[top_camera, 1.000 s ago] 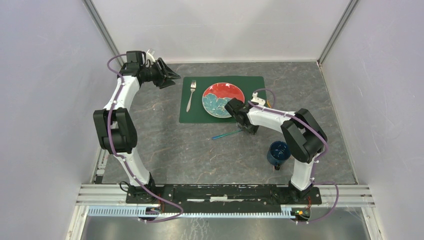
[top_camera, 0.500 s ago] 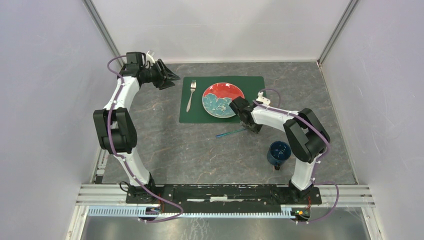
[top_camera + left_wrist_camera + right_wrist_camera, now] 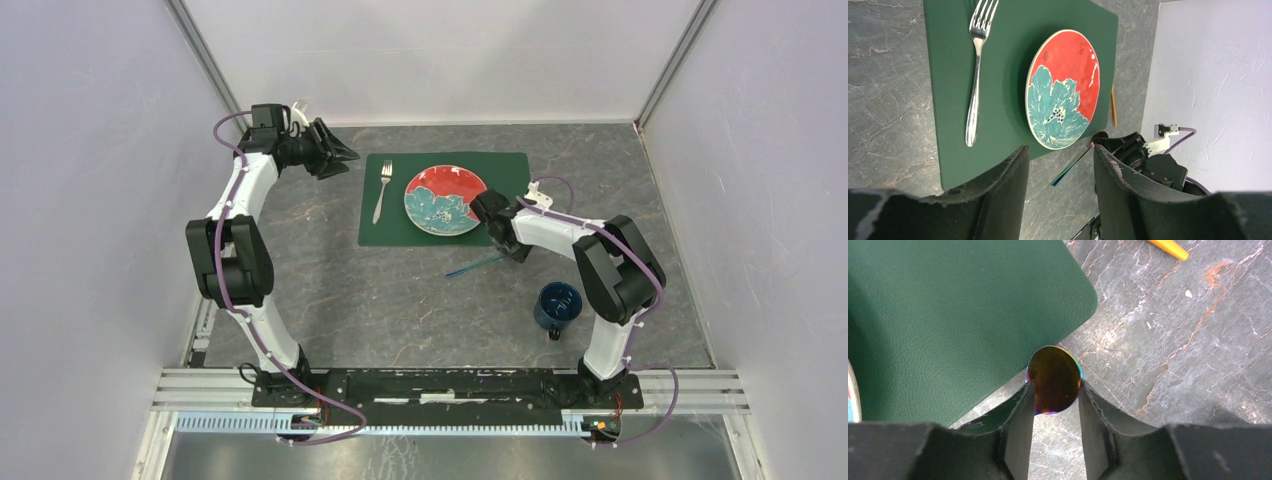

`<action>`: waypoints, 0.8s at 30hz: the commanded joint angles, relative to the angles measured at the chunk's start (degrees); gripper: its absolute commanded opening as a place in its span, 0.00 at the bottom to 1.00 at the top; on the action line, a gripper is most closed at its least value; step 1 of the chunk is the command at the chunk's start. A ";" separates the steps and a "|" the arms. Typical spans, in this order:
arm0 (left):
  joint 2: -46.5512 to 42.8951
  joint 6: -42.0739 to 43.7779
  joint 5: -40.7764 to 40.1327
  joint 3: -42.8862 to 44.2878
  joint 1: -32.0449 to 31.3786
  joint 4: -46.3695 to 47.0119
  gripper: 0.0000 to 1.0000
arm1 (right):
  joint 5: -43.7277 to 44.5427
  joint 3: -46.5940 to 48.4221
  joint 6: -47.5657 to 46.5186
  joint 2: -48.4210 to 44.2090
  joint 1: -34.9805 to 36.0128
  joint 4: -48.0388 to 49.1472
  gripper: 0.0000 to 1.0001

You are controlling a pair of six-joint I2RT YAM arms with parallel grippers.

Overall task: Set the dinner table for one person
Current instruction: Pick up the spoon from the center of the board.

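Note:
The dinner table (image 3: 400, 300) is dark grey stone-look. On it lies a green placemat (image 3: 395, 225) with a red and teal plate (image 3: 445, 200) and a silver fork (image 3: 382, 190) to the plate's left. My right gripper (image 3: 508, 252) is closing on an iridescent spoon (image 3: 472, 266), just off the placemat's near right corner. In the right wrist view the spoon's bowl (image 3: 1054, 379) sits between the fingertips (image 3: 1020, 405), above the table beside the placemat corner (image 3: 948, 315). My left gripper (image 3: 335, 152) is open and empty at the back left, above the table.
A dark blue mug (image 3: 557, 305) stands at the near right, close to the right arm. An orange pencil (image 3: 1113, 105) lies on the table right of the placemat. In the left wrist view the fork (image 3: 975, 75) and plate (image 3: 1065, 95) lie ahead.
My right gripper has moved right and a little back with the spoon, towards the placemat's right edge. The left arm has not moved.

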 commanded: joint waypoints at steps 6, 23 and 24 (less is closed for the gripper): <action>-1.19 2.59 1.16 0.42 0.40 0.52 0.56 | 0.75 1.32 -3.37 1.19 -1.45 -3.16 0.27; -0.60 2.15 1.01 0.77 0.44 0.90 0.56 | -0.03 3.47 -6.95 2.25 -3.45 -0.12 0.24; -0.54 2.11 0.97 0.82 0.43 0.93 0.56 | -0.24 3.86 -7.03 2.51 -3.35 0.04 0.24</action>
